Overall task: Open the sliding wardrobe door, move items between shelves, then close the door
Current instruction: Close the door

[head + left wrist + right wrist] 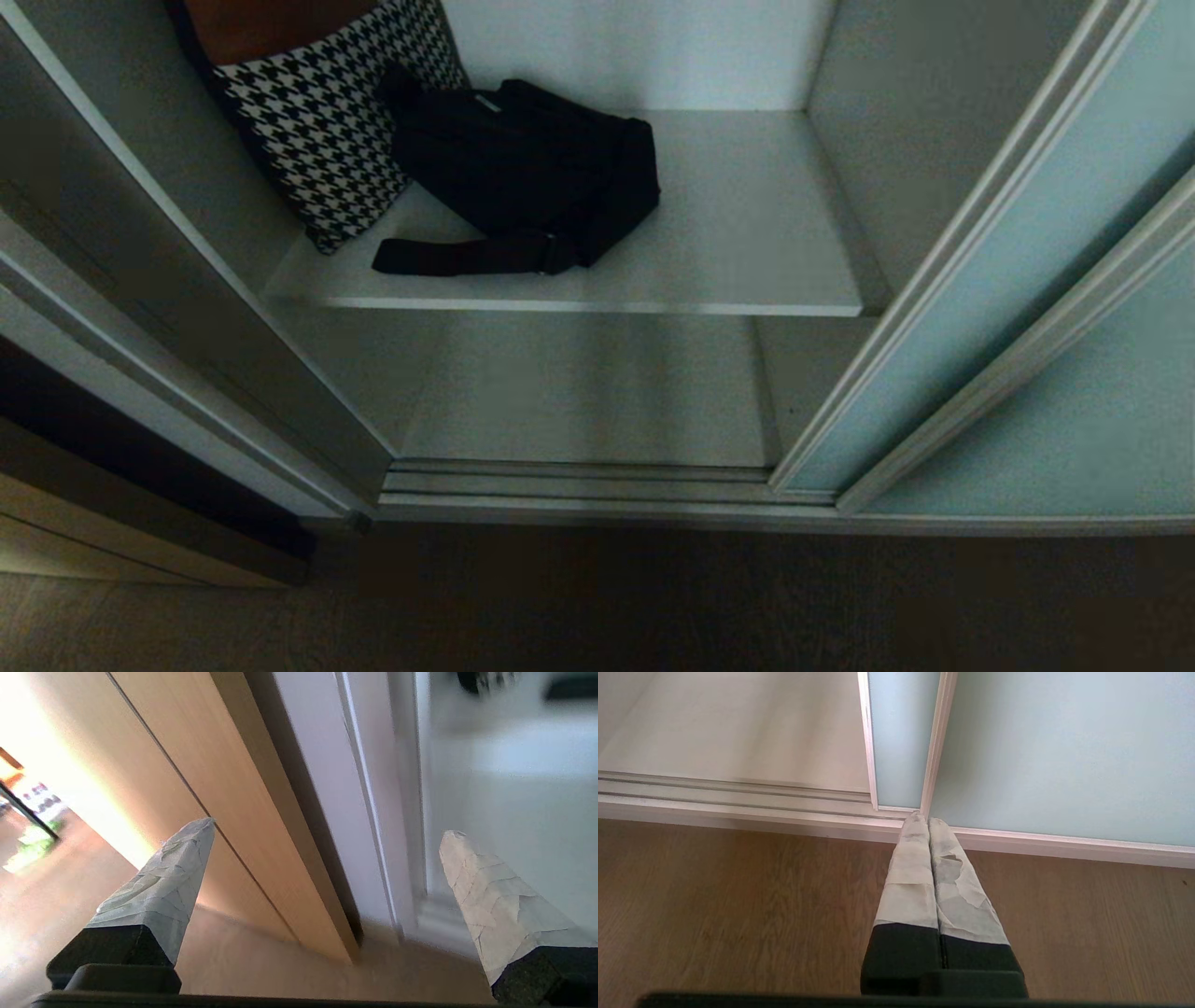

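inside, black bag (527,177) lies near shelf (747,280) front edge; left gripper (327,833) gapes wide, right gripper (928,821) pinched closed.

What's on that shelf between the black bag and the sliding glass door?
Nothing: in the head view, the shelf is bare from the black bag to the sliding glass door.

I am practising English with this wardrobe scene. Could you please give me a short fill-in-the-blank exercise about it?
1. The black bag lies on the ____ shelf.
2. The sliding wardrobe door stands ____.
3. The left tool has its fingers ____.
4. A houndstooth cushion leans on the bag's ____ side in the head view.

Missing words: upper; open; apart; left
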You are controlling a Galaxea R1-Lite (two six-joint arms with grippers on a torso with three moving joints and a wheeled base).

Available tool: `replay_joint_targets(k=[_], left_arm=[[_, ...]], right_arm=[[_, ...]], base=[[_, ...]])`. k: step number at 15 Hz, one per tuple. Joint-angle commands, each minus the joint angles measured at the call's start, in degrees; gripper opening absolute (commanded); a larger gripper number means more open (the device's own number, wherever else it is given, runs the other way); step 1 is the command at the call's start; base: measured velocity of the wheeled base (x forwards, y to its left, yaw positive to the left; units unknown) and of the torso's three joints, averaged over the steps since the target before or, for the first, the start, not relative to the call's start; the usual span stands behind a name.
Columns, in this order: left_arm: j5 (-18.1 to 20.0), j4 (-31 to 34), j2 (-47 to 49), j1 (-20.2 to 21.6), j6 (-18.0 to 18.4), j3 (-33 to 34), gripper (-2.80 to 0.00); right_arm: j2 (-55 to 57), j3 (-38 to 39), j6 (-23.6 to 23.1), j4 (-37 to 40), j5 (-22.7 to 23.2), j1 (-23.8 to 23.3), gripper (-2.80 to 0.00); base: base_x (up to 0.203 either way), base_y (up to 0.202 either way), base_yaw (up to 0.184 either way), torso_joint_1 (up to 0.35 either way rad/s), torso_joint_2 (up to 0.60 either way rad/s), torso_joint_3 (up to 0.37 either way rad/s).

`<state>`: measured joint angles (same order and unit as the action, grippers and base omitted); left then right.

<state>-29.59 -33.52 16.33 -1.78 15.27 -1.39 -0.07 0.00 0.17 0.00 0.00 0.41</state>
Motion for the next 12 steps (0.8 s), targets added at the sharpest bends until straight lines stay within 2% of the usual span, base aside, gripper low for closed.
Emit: replay_joint_targets(k=[1, 2, 3, 4, 5, 6, 7, 8, 10, 11, 12], left_arm=[[1.41, 8.37, -6.74, 0.93, -1.71, 1.18, 0.0], [3.66, 14.48, -10.25, 1.26, -2.18, 1.21, 0.0], [8.04, 20.74, -13.37, 1.47, -2.47, 0.94, 0.0], [15.61, 25.97, -15.65, 1.61, -2.89, 0.5, 0.0], [19.57, 29.75, -16.3, 1.73, -3.34, 0.03, 0.0], [22.79, 30.49, -16.37, 1.76, -3.84, 0.15, 0.0], [29.51, 31.38, -16.31, 1.77, -4.12, 0.55, 0.0], [33.03, 32.4, -16.27, 1.77, -4.15, 0.91, 0.0], [32.27, 33.96, -16.32, 1.78, -6.16, 1.3, 0.0], [30.69, 33.87, -16.28, 1.78, -10.54, 1.3, 0.0], [29.23, 33.81, -16.25, 1.78, -13.41, 1.3, 0.0]], right_arm=[[-0.1, 0.0, 0.0, 0.0, 0.0, -0.06, -2.8], [-0.1, 0.0, 0.0, 0.0, 0.0, 0.02, -2.8], [-0.1, 0.0, 0.0, 0.0, 0.0, 0.02, -2.8], [-0.1, 0.0, 0.0, 0.0, 0.0, 0.02, -2.8], [-0.1, 0.0, 0.0, 0.0, 0.0, 0.02, -2.8], [-0.1, 0.0, 0.0, 0.0, 0.0, -0.06, -2.8], [-0.1, 0.0, 0.03, 0.0, 0.0, 0.02, -2.8], [-0.1, 0.0, 0.01, 0.0, 0.0, 0.02, -2.8], [-0.1, 0.0, 0.0, 0.0, 0.0, 0.02, -2.8], [-0.1, 0.0, 0.09, 0.0, 0.0, 0.02, -2.8], [-0.1, 0.0, 0.0, 0.0, 0.0, -0.06, -2.8]], base=[[0.0, 0.0, 0.0, 0.0, 0.0, 0.0], [0.0, 0.0, 0.0, 0.0, 0.0, 0.0], [0.0, 0.0, 0.0, 0.0, 0.0, 0.0], [0.0, 0.0, 0.0, 0.0, 0.0, 0.0], [0.0, 0.0, 0.0, 0.0, 0.0, 0.0], [0.0, 0.0, 0.0, 0.0, 0.0, 0.0], [0.0, 0.0, 0.0, 0.0, 0.0, 0.0], [0.0, 0.0, 0.0, 0.0, 0.0, 0.0], [0.0, 0.0, 0.0, 0.0, 0.0, 0.0], [0.0, 0.0, 0.0, 0.0, 0.0, 0.0], [0.0, 0.0, 0.0, 0.0, 0.0, 0.0]])
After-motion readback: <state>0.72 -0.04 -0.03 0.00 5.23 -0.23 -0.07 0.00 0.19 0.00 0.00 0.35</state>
